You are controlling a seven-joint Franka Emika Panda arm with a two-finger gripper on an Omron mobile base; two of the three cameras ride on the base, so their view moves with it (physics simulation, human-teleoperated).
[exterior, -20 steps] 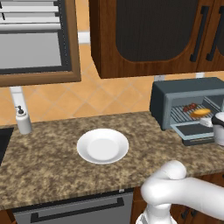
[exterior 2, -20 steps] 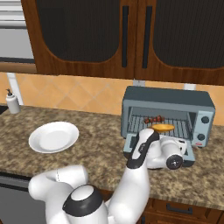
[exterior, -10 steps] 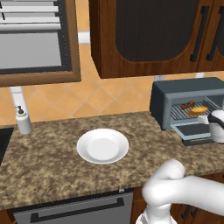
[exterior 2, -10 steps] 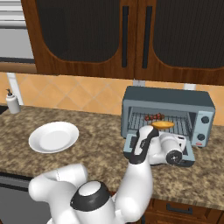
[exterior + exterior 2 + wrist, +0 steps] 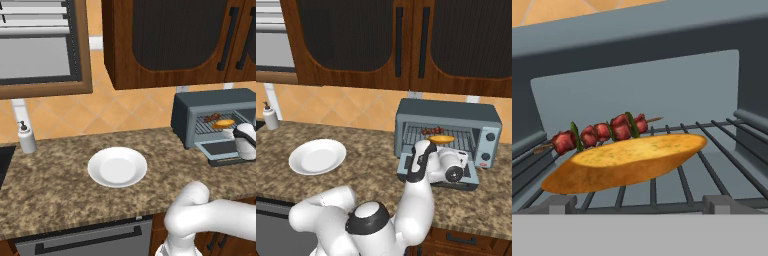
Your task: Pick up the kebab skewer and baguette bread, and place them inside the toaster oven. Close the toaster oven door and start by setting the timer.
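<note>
Flanking the toaster oven [image 5: 448, 129]: white plate [image 5: 117, 167], soap dispenser [image 5: 26, 138].

White plate [image 5: 117, 167] on speckled granite counter [image 5: 60, 185], soap dispenser [image 5: 26, 137] at far left, dark wooden cabinets [image 5: 406, 42] above.

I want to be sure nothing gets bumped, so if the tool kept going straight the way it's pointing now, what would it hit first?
Most likely the front edge of the wire rack inside the toaster oven, with the baguette bread lying across the rack. The kebab skewer lies just behind it. How near the bread is can't be judged.
</note>
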